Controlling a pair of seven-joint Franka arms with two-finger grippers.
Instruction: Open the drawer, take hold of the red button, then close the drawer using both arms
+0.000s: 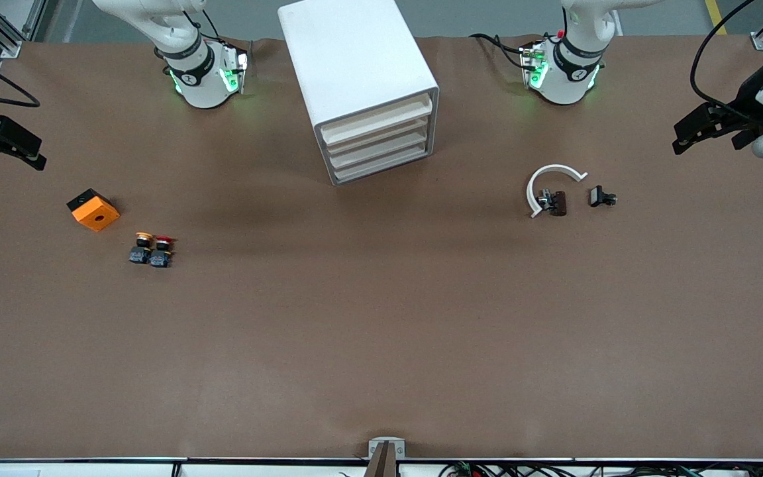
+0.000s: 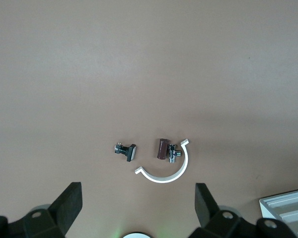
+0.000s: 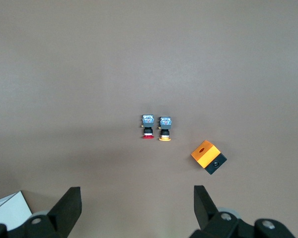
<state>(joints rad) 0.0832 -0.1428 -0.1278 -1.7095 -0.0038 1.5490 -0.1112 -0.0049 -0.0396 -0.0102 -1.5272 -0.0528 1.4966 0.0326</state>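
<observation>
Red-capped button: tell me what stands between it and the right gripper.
Nothing visible does. The right gripper hangs open above bare table, and the red-capped button lies in plain sight. The orange-yellow button lies right beside it and could crowd the fingers; the orange cube lies apart.

text: none legible | labels: none legible | brands: none | numbers: none | signs: none
</observation>
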